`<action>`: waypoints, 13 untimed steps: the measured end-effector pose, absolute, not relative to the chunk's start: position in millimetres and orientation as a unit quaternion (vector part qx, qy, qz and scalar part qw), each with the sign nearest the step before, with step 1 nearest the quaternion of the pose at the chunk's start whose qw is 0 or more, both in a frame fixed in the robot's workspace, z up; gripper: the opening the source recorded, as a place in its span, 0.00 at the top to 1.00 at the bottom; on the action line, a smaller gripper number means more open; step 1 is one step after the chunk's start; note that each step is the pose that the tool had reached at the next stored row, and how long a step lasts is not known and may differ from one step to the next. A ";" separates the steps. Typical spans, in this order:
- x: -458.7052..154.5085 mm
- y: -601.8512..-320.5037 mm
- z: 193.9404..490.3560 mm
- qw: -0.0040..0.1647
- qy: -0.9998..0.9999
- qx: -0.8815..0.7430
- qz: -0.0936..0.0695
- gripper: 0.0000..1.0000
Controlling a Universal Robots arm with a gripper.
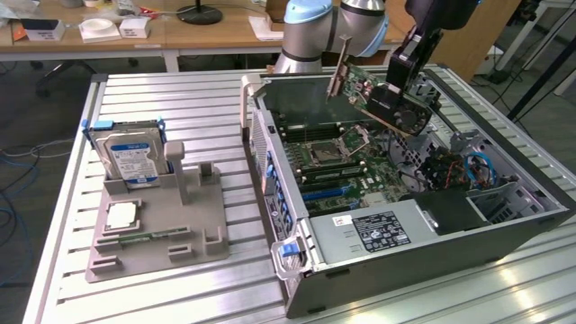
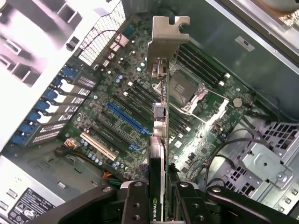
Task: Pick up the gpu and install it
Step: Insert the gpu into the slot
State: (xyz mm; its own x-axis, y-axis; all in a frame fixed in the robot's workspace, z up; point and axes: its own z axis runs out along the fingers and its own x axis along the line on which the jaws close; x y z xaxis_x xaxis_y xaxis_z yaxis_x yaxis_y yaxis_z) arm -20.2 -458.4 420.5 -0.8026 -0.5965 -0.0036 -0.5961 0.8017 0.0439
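Gripper clamped on gpu | card tilted, bracket away from fingers | open computer case, motherboard directly below

Fine print on the power supply label too small to read.

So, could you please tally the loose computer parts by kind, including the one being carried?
gpu, in the pincer: 1
hard drive: 1
processor: 1
memory stick: 1
Total: 4
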 end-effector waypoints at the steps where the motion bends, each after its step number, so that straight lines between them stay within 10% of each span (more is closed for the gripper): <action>1: -20.2 -458.4 420.4 0.005 -0.947 0.319 -0.021 0.74; 13: -20.1 -458.4 420.1 0.007 -0.924 0.383 -0.021 0.74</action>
